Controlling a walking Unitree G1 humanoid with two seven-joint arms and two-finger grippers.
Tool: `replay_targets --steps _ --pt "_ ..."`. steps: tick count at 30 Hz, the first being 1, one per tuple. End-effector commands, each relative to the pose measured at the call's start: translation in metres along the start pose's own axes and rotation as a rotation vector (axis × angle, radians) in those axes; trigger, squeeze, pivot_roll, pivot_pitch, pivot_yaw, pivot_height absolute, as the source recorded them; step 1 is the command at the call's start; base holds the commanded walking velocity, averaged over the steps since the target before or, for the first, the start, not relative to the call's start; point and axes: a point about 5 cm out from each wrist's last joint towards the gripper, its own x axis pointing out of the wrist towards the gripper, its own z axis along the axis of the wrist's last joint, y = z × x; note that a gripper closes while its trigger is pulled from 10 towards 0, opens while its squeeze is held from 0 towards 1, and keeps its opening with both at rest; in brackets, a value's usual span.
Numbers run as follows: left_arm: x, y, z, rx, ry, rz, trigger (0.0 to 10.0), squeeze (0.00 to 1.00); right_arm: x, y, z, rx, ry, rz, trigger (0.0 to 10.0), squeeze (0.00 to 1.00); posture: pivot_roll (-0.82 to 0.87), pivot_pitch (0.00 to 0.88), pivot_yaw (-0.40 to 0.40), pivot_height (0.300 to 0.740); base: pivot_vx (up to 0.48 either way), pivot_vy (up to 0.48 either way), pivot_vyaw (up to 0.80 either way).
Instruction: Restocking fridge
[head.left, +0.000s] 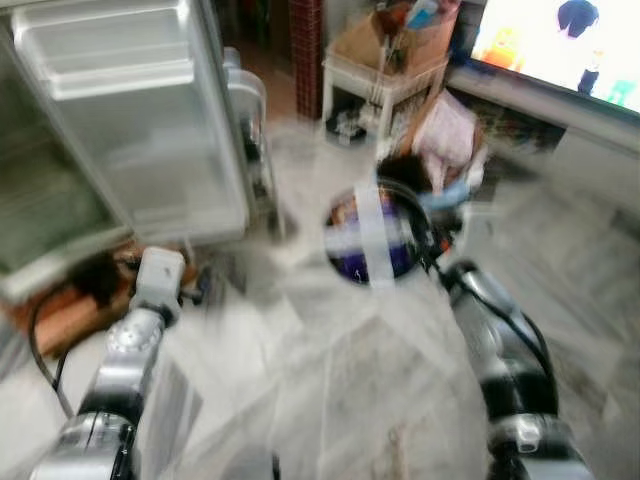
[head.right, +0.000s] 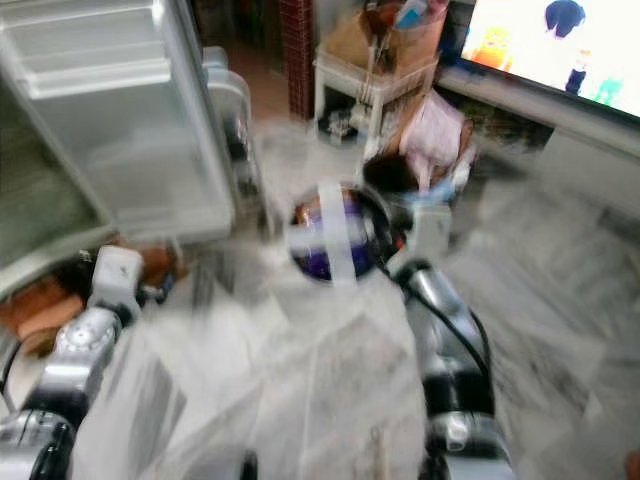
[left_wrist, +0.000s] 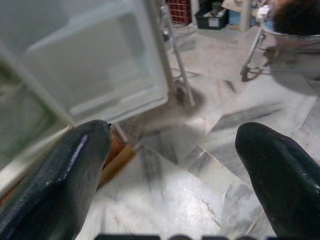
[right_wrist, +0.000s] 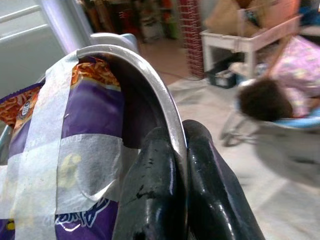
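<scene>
Right gripper (right_wrist: 172, 165): arm extended forward from the lower right of the frame, forearm angled up toward centre. Its two black fingers (right_wrist: 150, 190) are pressed onto the rim of a metal bowl (right_wrist: 145, 80), one finger on each side of the thin edge, pinching it.

Metal bowl: held in the air at mid-frame (head.left: 375, 235), above the floor, tilted so its opening faces the camera. Inside it, a purple and orange snack packet (right_wrist: 75, 140), strapped in with crossing strips of white tape (right_wrist: 45, 150).

Left gripper (left_wrist: 175, 165): arm raised from the lower left of the frame, bent at the wrist, pointing toward the fridge. Its fingers (left_wrist: 65, 175) are spread wide apart, nothing between them.

Fridge (head.left: 60, 200): upper left of the frame, its door (head.left: 140, 110) swung open, with pale door shelves showing. The interior is too blurred to list contents.

Floor (head.left: 330, 380): grey-veined marble tiles.

Background, upper right of the frame: a white low table (head.left: 385, 75) carrying a cardboard box, and a lit television screen (head.left: 560, 40). Just below the table, what is probably a person (right_wrist: 280, 75) in pale pink clothing, seen with dark hair, blurred.
</scene>
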Motion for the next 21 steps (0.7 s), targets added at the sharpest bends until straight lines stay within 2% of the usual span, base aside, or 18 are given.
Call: replay_targets --steps 1,2,3,6,7,8,9,11,12,14,16,21 --pt "-0.004 -0.007 0.013 -0.021 -0.110 -0.009 10.0 0.00 -0.002 0.001 0.006 -0.011 -0.030 0.011 10.0 0.00 -0.02 0.000 0.024 0.735 0.000 0.000 0.75" --pt "-0.009 -0.008 0.015 -0.031 -0.136 -0.004 10.0 0.00 -0.002 0.001 0.006 -0.011 -0.030 0.010 10.0 0.00 -0.02 0.000 0.024 0.735 0.000 0.000 0.75" --pt "-0.024 -0.010 0.022 -0.075 -0.209 0.028 10.0 0.00 -0.003 -0.001 0.006 -0.010 -0.031 0.004 10.0 0.00 -0.01 0.000 0.022 0.735 0.000 0.000 0.74" --pt "-0.050 -0.013 0.032 -0.110 -0.286 0.077 10.0 0.00 -0.005 -0.004 0.007 -0.009 -0.030 -0.005 10.0 0.00 0.00 0.000 0.012 0.735 0.000 0.000 0.75" --pt "-0.060 -0.013 0.036 -0.074 -0.320 0.104 10.0 0.00 -0.005 -0.004 0.007 -0.009 -0.029 -0.007 10.0 0.00 0.00 0.000 0.011 0.735 0.000 0.000 0.74" --pt "-0.074 -0.012 0.046 0.050 -0.401 0.139 10.0 0.00 -0.005 -0.004 0.006 -0.009 -0.027 -0.008 10.0 0.00 0.01 0.000 0.009 0.735 0.000 0.000 0.74" --pt "-0.078 -0.014 0.048 0.085 -0.421 0.139 10.0 0.00 -0.005 -0.004 0.006 -0.009 -0.027 -0.008 10.0 0.00 0.02 0.000 0.003 0.735 0.000 0.000 0.74" --pt "-0.083 -0.018 0.046 0.062 -0.407 0.126 10.0 0.00 -0.004 -0.003 0.006 -0.010 -0.025 -0.003 10.0 0.00 0.02 0.000 -0.001 0.735 0.000 0.000 0.74" --pt "-0.085 -0.021 0.035 -0.015 -0.361 0.144 10.0 0.00 -0.004 0.000 0.005 -0.011 -0.019 0.009 10.0 0.00 0.03 0.000 -0.007 0.735 0.000 0.000 0.74" --pt "-0.087 -0.021 0.032 -0.044 -0.334 0.156 10.0 0.00 -0.003 0.002 0.004 -0.014 -0.016 0.017 10.0 0.00 0.02 0.000 -0.008 0.735 0.000 0.000 0.74" --pt "-0.089 -0.022 0.035 -0.045 -0.324 0.159 10.0 0.00 -0.003 0.002 0.004 -0.017 -0.016 0.019 10.0 0.00 0.02 0.000 -0.007 0.735 0.000 0.000 0.74" --pt "-0.082 -0.027 0.048 -0.053 -0.340 0.142 10.0 0.00 -0.005 -0.001 0.006 -0.015 -0.024 0.006 10.0 0.00 0.00 0.000 0.006 0.735 0.000 0.000 0.73"
